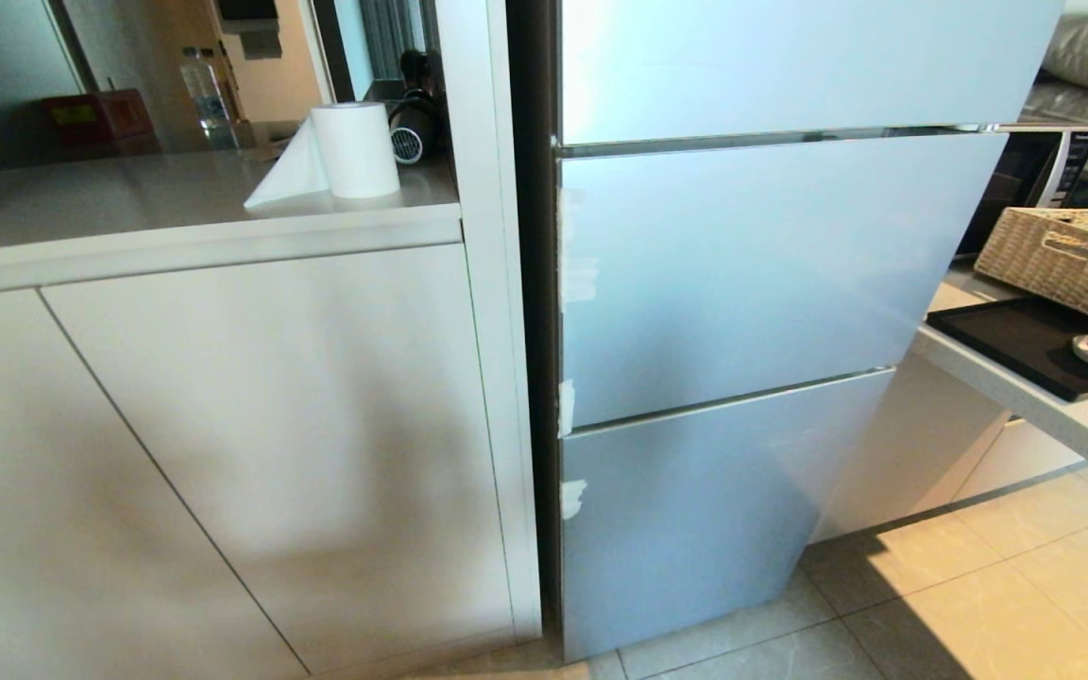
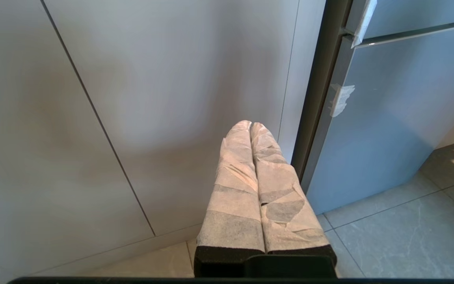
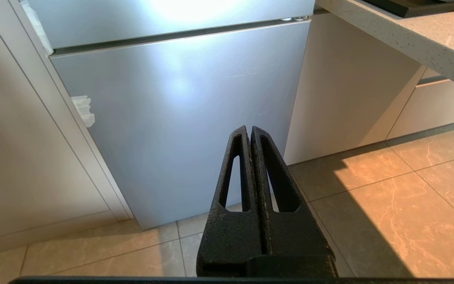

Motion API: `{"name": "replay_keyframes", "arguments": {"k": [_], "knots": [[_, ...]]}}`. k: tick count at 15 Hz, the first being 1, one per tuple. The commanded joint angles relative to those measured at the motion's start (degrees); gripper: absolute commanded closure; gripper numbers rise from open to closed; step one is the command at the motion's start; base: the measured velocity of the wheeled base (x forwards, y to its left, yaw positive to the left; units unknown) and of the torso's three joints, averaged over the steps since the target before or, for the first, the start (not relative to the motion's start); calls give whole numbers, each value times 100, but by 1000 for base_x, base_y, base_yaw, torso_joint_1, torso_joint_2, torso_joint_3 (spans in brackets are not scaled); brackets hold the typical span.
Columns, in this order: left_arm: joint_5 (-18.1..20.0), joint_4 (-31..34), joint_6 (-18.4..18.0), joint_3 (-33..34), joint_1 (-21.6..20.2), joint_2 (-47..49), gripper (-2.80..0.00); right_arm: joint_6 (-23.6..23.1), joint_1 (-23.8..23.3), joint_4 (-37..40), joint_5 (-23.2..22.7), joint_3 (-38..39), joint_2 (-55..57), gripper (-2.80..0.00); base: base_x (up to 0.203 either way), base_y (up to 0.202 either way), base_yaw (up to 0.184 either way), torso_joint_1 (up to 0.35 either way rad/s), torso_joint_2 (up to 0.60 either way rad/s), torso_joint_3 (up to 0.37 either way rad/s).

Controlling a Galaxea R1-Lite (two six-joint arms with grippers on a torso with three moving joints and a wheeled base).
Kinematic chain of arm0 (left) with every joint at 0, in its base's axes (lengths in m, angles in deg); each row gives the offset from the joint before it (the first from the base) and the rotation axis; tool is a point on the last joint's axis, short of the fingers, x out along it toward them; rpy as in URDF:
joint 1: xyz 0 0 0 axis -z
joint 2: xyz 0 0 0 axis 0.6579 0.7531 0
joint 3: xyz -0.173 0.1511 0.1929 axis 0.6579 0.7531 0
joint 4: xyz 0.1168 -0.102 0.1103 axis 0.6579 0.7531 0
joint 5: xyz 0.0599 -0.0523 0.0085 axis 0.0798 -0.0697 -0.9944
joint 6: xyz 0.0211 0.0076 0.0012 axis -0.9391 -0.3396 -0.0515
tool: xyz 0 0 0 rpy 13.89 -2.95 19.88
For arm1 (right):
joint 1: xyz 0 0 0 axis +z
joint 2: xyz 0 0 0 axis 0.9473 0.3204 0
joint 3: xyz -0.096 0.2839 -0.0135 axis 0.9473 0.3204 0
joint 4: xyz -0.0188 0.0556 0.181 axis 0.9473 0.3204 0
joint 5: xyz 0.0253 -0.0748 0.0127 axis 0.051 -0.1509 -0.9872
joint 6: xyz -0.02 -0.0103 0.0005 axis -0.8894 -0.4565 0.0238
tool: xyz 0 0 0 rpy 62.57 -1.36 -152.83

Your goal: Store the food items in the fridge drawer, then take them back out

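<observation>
I see the fridge (image 1: 742, 283) fully closed between white cabinets (image 1: 251, 425) on tile floor (image 1: 978, 595); drawer and fruits hidden. Left claw (image 2: 250, 125) and right claw (image 3: 249, 129) pressed together, empty.

- Your left gripper (image 2: 250, 125) has two long tapering fingers (image 2: 235, 189) wrapped in creased, off-white fabric tape, with grey patches showing through the layers.
- Below the wrapping you can see the black, grainy base of each finger.
- Your right gripper (image 3: 249, 130) has bare black fingers (image 3: 233, 185) with a rough, textured surface.
- Each right finger is a narrow triangle with a long slot cut through it.
</observation>
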Motion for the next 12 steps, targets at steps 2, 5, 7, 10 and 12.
{"name": "replay_keyframes", "arguments": {"k": [2, 5, 7, 10, 12], "knots": [[0, 9, 18, 9, -2, 7, 0, 12, 1, -1, -1, 0, 7, 0, 0, 0, 0, 0, 0, 0], [0, 0, 27, 9, -2, 7, 0, 20, 1, -1, -1, 0, 7, 0, 0, 0, 0, 0, 0, 0], [0, 0, 27, 9, -2, 7, 0, 20, 1, -1, -1, 0, 0, 0, 0, 0, 0, 0, 0, 0], [9, 0, -26, 9, -2, 7, 0, 20, 1, -1, -1, 0, 5, 0, 0, 0, 0, 0, 0, 0], [0, -9, -16, 9, -2, 7, 0, 11, 1, -1, -1, 0, 0, 0, 0, 0, 0, 0, 0, 0]]}}
